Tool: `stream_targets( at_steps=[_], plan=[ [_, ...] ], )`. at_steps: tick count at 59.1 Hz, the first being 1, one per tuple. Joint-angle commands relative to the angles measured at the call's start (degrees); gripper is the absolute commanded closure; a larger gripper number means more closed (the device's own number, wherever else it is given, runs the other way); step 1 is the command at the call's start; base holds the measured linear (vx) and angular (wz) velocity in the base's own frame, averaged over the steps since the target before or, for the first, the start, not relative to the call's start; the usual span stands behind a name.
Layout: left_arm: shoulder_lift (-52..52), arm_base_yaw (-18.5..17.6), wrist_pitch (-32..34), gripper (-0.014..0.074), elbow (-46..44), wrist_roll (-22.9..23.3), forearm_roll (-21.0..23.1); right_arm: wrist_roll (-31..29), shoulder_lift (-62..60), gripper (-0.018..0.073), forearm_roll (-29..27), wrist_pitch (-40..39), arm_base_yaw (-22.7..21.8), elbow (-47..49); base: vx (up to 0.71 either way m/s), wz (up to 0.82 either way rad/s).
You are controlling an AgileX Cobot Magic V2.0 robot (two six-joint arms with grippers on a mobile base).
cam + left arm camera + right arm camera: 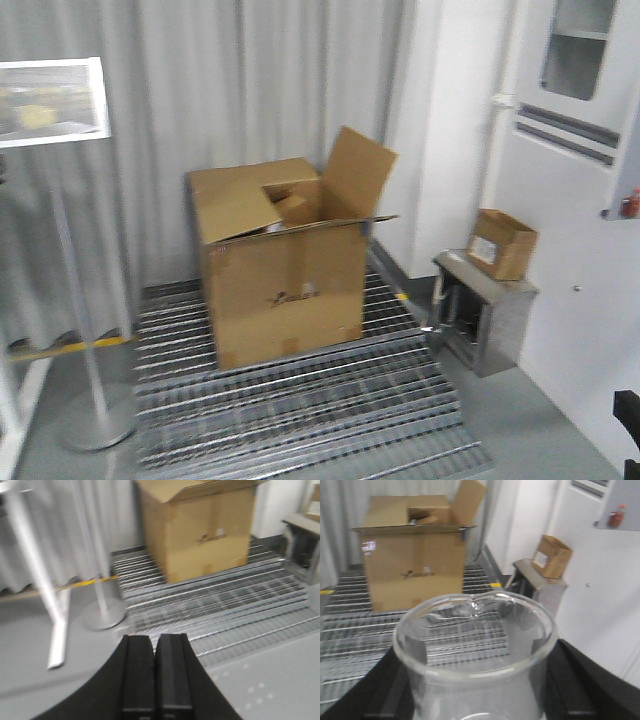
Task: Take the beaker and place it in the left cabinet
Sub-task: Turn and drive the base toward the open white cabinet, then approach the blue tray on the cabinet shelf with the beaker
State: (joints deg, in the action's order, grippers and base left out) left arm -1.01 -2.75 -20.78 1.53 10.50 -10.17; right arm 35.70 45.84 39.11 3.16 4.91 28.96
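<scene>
The beaker (472, 672), clear glass with a pour lip at its far rim, fills the lower half of the right wrist view. My right gripper (477, 702) is shut on it, one black finger (390, 690) against each side of the glass. It hangs above the floor, facing a cardboard box. In the left wrist view my left gripper (155, 642) is shut with nothing between its black pads, pointing at the grey floor. The left cabinet is out of view.
A large open cardboard box (285, 265) stands on a metal floor grating (300, 410). A barrier post with a round base (95, 425) stands at the left. At the right a small carton (503, 243) rests on a steel box (485, 310), beside a white wall panel with a window (578, 45).
</scene>
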Motion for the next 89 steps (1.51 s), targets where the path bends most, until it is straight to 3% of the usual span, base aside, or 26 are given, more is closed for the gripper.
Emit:
stream_targets(
  at_steps=[1, 70, 89],
  plan=[
    [-0.56, -0.31, 4.29, 0.0593, -0.89, 0.23, -0.19, -0.44, -0.29, 0.0561, 0.45, -3.84, -0.38, 1.86, 0.54, -0.60],
    [-0.56, -0.31, 4.29, 0.0593, -0.89, 0.23, -0.19, -0.44, -0.29, 0.0561, 0.45, -3.82, -0.38, 1.86, 0.41, -0.71],
    [-0.56, -0.31, 4.29, 0.0593, -0.89, 0.23, -0.19, -0.44, -0.29, 0.0561, 0.45, -3.82, -0.38, 1.86, 0.26, -0.39]
  ],
)
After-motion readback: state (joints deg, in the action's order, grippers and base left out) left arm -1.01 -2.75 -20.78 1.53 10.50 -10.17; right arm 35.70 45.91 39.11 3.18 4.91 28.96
